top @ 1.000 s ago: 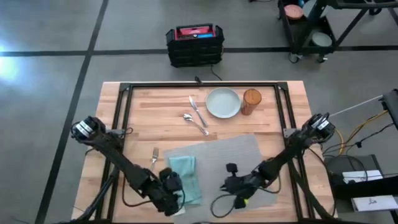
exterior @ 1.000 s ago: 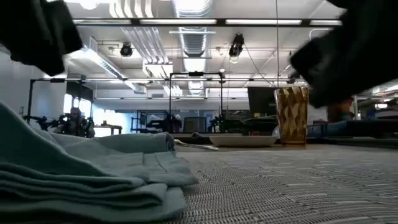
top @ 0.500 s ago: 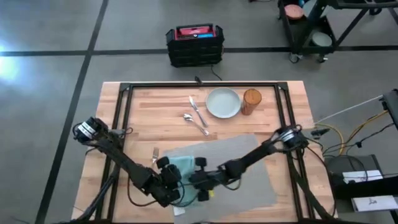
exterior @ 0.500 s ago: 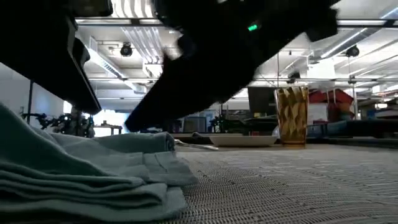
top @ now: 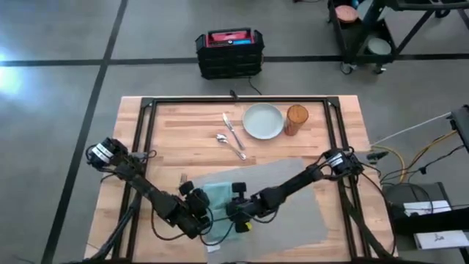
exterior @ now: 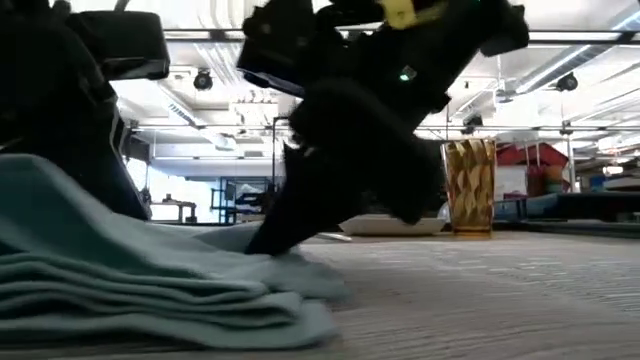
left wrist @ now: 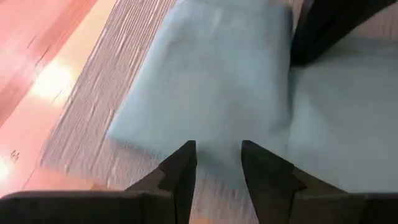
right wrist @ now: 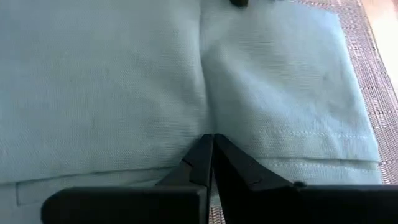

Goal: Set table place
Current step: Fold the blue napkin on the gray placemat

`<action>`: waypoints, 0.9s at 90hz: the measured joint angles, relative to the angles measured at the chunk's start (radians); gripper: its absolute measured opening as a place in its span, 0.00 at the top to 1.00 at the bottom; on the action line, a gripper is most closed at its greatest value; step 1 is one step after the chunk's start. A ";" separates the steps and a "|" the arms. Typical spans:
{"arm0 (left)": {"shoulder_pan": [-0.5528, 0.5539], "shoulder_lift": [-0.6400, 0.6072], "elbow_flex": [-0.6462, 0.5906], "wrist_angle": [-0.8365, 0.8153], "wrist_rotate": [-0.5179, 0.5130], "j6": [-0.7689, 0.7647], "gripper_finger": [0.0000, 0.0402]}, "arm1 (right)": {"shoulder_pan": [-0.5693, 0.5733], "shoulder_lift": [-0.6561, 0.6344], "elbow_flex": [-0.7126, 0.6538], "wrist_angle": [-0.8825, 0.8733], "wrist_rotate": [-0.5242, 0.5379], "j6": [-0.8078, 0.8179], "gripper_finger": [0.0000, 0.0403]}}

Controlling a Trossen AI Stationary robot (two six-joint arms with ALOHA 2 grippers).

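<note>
High view: both grippers at the napkin (top: 218,196) on the placemat (top: 293,191). Right gripper (right wrist: 208,163) fingers pressed together on cloth; left gripper (left wrist: 217,163) spread. Napkin step; next, probably flatten it.

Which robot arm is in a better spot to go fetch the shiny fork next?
Probably the left. The silver fork lies on the light wooden table just beside the left gripper, which is open over the teal cloth napkin. The right gripper, shut on the napkin, sits farther away.
</note>
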 joint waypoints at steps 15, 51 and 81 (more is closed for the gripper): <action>0.001 0.000 0.000 0.002 -0.005 0.000 0.72 | 0.000 -0.051 -0.003 -0.037 -0.008 0.018 1.00; 0.050 0.010 0.000 0.158 -0.043 0.134 0.72 | 0.012 -0.002 -0.002 0.090 -0.075 0.054 1.00; 0.085 0.043 -0.032 0.154 -0.015 0.118 0.72 | 0.013 -0.028 -0.002 -0.020 -0.084 0.066 1.00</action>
